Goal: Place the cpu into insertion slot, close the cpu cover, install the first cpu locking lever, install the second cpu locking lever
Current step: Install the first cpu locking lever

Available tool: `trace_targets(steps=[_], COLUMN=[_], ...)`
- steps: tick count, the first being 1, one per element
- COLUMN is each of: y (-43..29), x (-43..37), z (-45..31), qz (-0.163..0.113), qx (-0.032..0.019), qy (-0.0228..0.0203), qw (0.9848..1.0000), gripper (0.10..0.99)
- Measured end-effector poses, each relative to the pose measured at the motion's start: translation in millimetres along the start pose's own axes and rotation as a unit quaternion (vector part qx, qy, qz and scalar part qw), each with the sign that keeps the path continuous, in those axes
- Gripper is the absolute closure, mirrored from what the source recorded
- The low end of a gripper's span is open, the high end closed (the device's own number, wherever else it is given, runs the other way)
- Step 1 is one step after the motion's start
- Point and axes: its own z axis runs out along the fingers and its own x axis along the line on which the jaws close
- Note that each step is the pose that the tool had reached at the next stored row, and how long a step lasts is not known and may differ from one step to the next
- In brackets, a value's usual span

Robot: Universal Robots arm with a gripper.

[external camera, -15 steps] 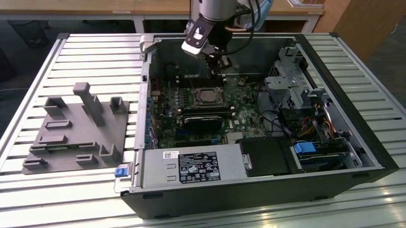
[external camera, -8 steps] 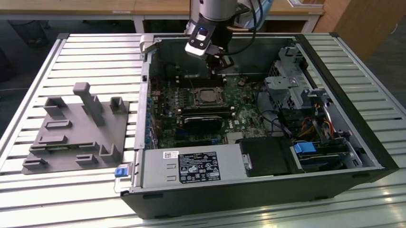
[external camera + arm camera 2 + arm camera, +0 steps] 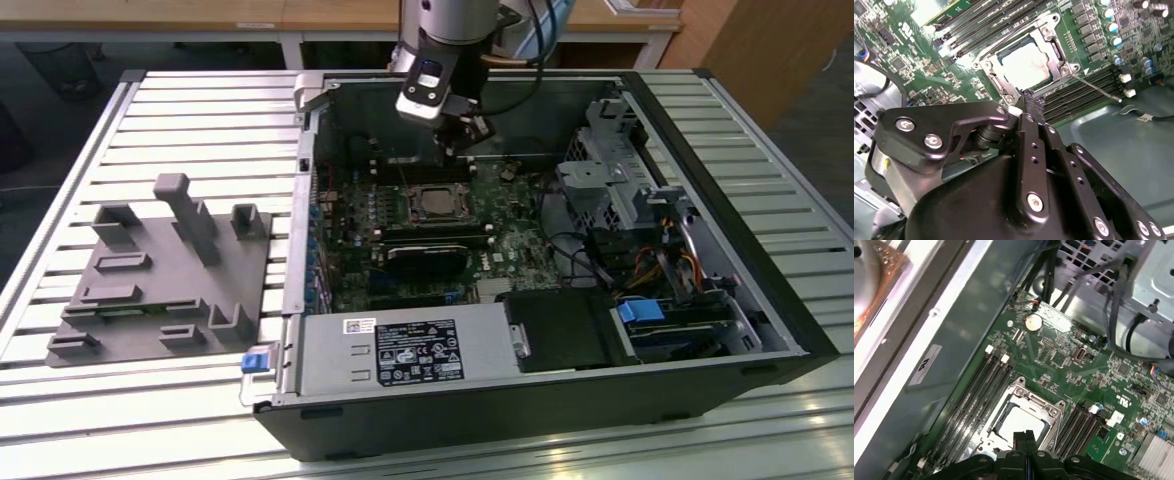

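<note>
Gripper inside open computer case, above far part of motherboard in exterior view. Fingers pressed together with nothing between them, as seen in both wrist views. Cpu seated flat in insertion slot, silvery top visible through window of cpu cover; cover lying flat over chip. Thin metal lever rod angled out from one corner of slot, crossing memory slots; latched or free, not discernible. Fingertips near slot's edge in second wrist view, contact not discernible. Black heatsink beside slot, on side nearer power supply. Grey moulded fixture on slatted table, well apart from case, toward exterior view's left.
</note>
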Motion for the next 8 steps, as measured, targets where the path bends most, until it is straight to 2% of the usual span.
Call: trace_targets(steps=[8], y=[0.0], x=[-0.1], z=[0.0], qz=[-0.038], qx=[0.0000], qy=[0.0017], qw=[0.9993], gripper=[0.976])
